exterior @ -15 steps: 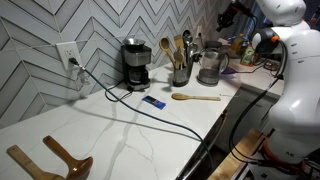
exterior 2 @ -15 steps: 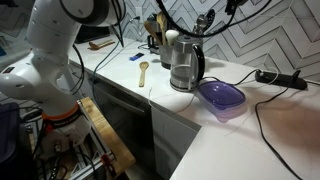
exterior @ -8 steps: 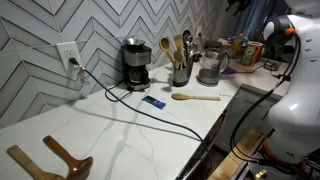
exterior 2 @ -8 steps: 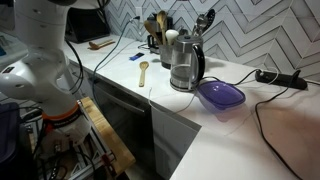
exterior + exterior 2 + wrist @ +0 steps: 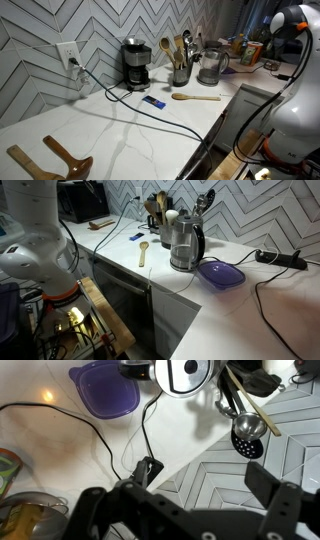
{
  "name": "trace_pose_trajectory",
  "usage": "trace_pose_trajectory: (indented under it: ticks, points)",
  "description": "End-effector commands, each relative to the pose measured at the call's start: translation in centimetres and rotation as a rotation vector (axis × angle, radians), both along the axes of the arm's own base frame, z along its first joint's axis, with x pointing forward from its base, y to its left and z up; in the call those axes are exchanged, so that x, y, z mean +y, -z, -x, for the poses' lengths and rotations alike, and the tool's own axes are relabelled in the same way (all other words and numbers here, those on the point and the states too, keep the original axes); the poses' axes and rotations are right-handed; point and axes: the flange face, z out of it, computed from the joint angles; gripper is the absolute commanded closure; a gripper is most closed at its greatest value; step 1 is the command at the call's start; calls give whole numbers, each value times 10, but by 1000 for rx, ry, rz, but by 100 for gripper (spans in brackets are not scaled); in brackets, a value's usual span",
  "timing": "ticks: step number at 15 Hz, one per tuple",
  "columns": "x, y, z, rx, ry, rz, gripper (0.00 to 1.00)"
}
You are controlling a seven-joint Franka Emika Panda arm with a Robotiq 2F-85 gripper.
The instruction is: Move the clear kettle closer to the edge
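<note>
**Counter** (image 5: pixel 110 130): white with faint grey veins, backed by a grey herringbone-tile wall (image 5: pixel 30 40).

**Kettle** (image 5: pixel 210 67): clear glass with a silver lid and base and a dark side handle. It stands upright on the counter.
- In both exterior views it is just beside the crock (image 5: pixel 180 72), on the side away from the coffee maker (image 5: pixel 135 65).
- In an exterior view it stands between the crock (image 5: pixel 157 220) and the bowl (image 5: pixel 221 275).
- It is set back from the edge (image 5: pixel 215 125), with a strip of bare counter between.
- In the wrist view its lid (image 5: pixel 185 372) shows from above, at the top of the frame.

**End effector** (image 5: pixel 178 500): seen only in the wrist view, high above the counter. Its fingers (image 5: pixel 92 505) are spread wide with nothing between them. It is well apart from the kettle.

**Bowl** (image 5: pixel 105 388): purple and empty, near the kettle.

**Crock**: grey, holding wooden spoons and dark utensils. A ladle (image 5: pixel 247 438) hangs out over the counter.

**Wooden spoon** (image 5: pixel 195 97): lying flat in front of the crock, nearer the edge.

**Coffee maker**: black and silver, against the wall. Its cable trails across the counter.

**Power strip** (image 5: pixel 280 257): black, on the counter beyond the bowl.
</note>
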Motion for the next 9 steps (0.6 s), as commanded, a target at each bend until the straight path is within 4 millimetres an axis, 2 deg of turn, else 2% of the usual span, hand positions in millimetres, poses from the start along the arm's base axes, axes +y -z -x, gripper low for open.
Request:
trace_pose_trajectory:
  ticks: [1,2,3,5,9]
  points:
    - [27,-3,19,103,47,-11,0]
    - [37,-2,22,137,36,-28,0]
    - [24,-5,10,72,19,2,0]
    - [36,-7,14,100,15,-6,0]
    - [36,-4,15,111,16,-14,0]
